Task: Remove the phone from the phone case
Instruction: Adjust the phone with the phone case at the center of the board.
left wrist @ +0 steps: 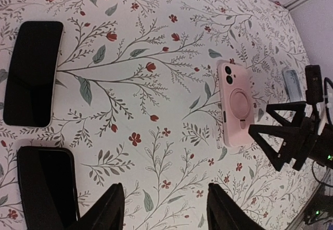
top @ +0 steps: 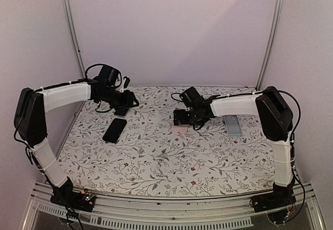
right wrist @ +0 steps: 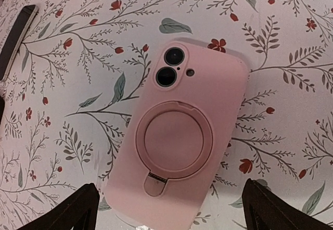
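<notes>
Phone case (right wrist: 179,136), pink, lies flat and back-up near the middle of the surface (top: 156,162), with a dark phone (top: 115,130) at its 9 o'clock. Right jaws hang wide open over it, holding nothing. Left jaws stand partly open and empty. Closing on its smooth, rounded edges may only skid it along, separating nothing.

No legible text, brand, number or sign in any view. On pink phone case (right wrist: 179,136) back: plain surface, ring stand and camera lenses only. On dark phone (left wrist: 32,74) screen: blank, unlit. On tabletop (top: 156,162) cloth: floral print only, no lettering
</notes>
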You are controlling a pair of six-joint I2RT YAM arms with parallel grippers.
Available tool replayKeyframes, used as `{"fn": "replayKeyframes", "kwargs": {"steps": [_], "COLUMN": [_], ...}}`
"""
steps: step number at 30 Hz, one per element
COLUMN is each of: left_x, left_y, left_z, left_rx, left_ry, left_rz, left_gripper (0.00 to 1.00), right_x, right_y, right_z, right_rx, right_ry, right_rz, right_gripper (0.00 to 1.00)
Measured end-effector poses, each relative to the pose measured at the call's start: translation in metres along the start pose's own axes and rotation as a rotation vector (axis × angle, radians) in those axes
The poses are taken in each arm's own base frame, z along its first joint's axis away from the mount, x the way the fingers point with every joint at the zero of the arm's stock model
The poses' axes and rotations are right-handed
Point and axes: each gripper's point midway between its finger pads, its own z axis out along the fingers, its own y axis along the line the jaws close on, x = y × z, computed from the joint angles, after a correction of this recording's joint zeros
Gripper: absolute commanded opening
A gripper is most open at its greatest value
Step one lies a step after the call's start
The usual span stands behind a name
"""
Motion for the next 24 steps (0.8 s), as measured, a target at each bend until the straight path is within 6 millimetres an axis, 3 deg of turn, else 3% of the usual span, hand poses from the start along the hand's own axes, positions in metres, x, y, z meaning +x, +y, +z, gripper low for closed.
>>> {"fn": "replayKeyframes", "kwargs": {"steps": [5,11,24], "left_x": [0.002,0.002,-0.001], "left_y": [-0.005,-0.012,-0.021], "left_z": [-0.01,-0.02,-0.028], "left_rx": [0.026,0.057,0.102], "left_ry": [-0.014,-0.035,-0.053], "left_rz": [0.011,0.03,0.043], "left_gripper": [0.56,0.56,0.55], "right_x": [0.003,0.006,0.017], "right_y": [0.017,0.024,0.011], "right_z": [0.016,0.029,0.036], "right_rx": [0.028,0.097,0.268], "right_ry": [0.008,0.012,0.009], "right_rz": [-0.021,-0.046,-0.104], "right_gripper": [0.99,0.99,0.99]}}
